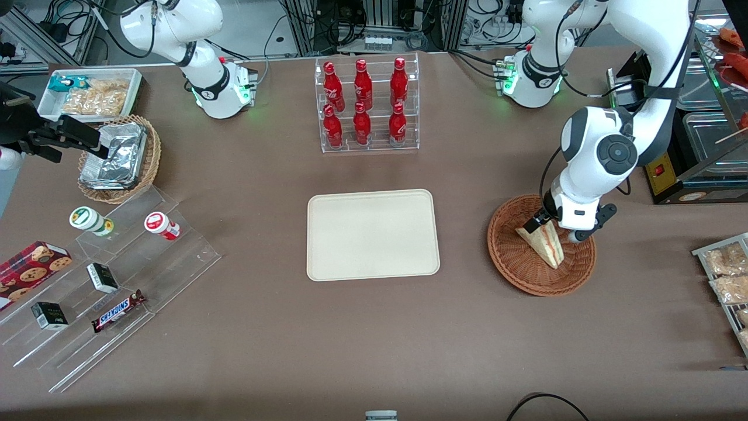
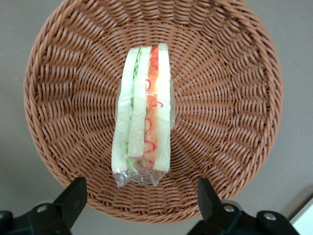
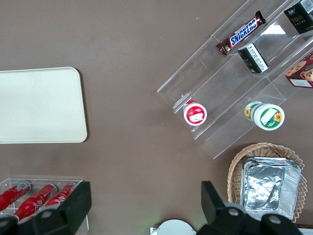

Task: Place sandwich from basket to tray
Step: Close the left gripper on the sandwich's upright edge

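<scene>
The sandwich point(image 1: 546, 245) point(image 2: 144, 112), a plastic-wrapped wedge with red, orange and green filling, lies in the reddish-brown wicker basket point(image 1: 526, 282) point(image 2: 234, 98) toward the working arm's end of the table. My left gripper point(image 1: 554, 231) point(image 2: 141, 188) hangs open just above the basket, over the sandwich's end farther from the front camera. Its two black fingers stand wide apart, wider than the sandwich, and hold nothing. The cream tray point(image 1: 372, 234) point(image 3: 39, 105) lies bare at the table's middle, beside the basket.
A clear rack of red bottles point(image 1: 367, 105) stands farther from the front camera than the tray. A tan basket of foil packs point(image 1: 117, 158), a white bin of snacks point(image 1: 90, 93) and an acrylic stepped shelf point(image 1: 105, 275) sit toward the parked arm's end. Snack bags point(image 1: 724, 275) lie near the basket.
</scene>
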{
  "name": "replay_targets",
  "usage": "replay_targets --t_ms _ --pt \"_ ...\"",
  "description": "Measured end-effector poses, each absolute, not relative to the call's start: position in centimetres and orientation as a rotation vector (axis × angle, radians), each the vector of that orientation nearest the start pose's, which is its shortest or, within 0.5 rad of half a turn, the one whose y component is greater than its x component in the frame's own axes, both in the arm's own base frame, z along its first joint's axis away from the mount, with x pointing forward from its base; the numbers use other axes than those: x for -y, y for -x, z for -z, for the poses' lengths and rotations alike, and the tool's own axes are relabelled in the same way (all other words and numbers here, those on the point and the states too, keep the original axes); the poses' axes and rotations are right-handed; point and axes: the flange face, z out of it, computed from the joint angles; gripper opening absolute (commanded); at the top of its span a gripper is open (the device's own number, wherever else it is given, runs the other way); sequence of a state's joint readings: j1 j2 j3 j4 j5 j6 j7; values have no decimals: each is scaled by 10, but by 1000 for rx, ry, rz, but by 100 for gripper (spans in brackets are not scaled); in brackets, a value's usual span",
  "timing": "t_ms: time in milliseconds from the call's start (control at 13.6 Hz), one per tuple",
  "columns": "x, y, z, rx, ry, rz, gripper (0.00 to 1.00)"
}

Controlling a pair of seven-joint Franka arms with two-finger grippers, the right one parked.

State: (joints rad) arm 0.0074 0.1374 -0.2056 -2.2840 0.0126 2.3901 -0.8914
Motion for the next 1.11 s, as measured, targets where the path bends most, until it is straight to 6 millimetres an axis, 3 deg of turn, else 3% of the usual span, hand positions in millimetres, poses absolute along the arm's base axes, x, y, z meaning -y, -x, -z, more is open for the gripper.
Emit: replay_targets --t_ms 516,811,885,959,1033,1107 --pt "104 -517 -282 1098 2954 -48 100" --pt "89 -524 -260 1152 2948 -34 100" --pt "85 -525 -254 1166 2945 -31 82" --pt "82 -526 -248 1175 2944 -29 50" --pt "81 -526 -243 1179 2942 -33 26" --pt "81 -526 -241 1179 2943 -34 14"
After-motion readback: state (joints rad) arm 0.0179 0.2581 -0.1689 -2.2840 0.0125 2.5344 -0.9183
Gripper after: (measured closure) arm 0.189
